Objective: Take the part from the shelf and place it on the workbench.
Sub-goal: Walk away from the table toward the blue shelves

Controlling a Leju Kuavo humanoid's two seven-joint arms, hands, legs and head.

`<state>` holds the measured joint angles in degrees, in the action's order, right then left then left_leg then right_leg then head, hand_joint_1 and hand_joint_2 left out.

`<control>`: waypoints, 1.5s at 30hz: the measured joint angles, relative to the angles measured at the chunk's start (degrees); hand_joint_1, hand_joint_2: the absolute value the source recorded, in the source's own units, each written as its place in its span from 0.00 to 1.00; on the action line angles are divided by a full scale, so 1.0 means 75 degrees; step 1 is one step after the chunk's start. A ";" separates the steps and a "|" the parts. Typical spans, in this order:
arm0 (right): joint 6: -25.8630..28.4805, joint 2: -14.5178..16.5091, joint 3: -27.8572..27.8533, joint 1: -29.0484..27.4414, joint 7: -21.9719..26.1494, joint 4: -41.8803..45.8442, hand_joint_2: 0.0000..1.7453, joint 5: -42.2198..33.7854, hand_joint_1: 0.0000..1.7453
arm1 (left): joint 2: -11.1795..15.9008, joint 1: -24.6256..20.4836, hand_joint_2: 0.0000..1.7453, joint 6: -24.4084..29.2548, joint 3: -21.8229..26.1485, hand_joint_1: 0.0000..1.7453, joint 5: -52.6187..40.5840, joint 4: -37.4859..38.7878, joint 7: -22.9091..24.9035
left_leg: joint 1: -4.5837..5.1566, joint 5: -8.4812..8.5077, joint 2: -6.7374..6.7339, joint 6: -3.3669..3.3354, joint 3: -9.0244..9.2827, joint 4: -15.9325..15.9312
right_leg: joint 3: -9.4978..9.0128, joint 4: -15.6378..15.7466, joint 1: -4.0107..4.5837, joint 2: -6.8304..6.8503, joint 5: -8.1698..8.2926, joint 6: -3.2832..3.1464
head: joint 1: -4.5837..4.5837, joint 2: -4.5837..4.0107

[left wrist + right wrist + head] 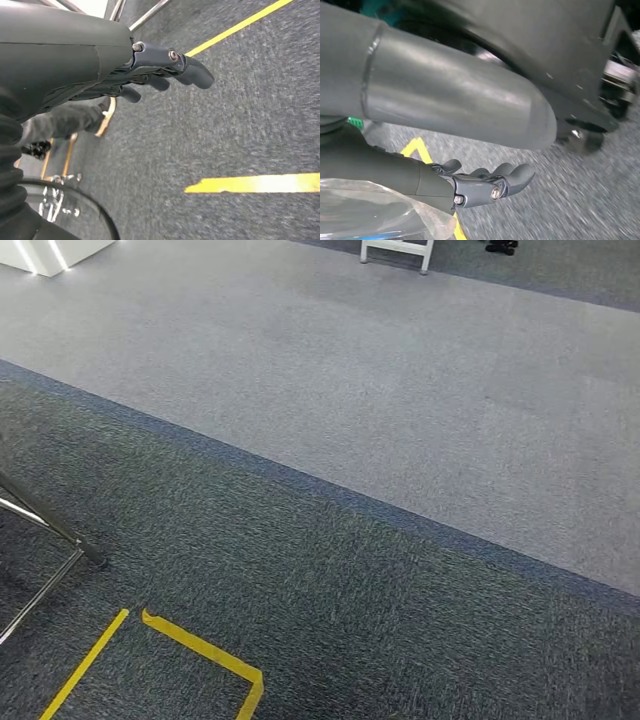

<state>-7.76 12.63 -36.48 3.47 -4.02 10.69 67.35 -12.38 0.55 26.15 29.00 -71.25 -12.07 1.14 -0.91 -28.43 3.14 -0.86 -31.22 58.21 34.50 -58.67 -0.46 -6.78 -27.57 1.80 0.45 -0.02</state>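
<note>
Looking down, I saw dark carpet (pixel 317 630) near me and pale grey carpet (pixel 362 370) farther off, with yellow tape (pixel 204 650) low on my left. My left hand (pixel 158 75) hung over the floor, fingers apart, holding nothing. My right hand (pixel 486 182) did too. I could not see the part.

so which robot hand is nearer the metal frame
Left. The left robot hand hangs close by the metal frame; the right robot hand hangs over the yellow tape corner.
</note>
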 joint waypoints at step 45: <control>0.0259 -0.0051 0.0072 0.0058 -0.0881 0.0000 0.00 0.0253 0.00 | -0.0125 -0.0100 1.00 -0.0114 -0.0208 0.00 -0.0405 0.0029 0.0104 | 0.0127 -0.0244 -0.1231 0.0157 0.0267 -0.0040 | -0.0185 0.0081 0.0071 0.1238 -0.0024 -0.0164 | -0.0042 0.0000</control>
<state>-5.82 12.25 -35.94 3.91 -10.63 10.69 69.24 -13.32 -0.19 25.29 27.44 -74.29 -11.85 1.92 0.05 -30.26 -6.09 0.32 -29.21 57.92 33.11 -58.06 0.07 2.51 -27.75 0.57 0.14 -0.02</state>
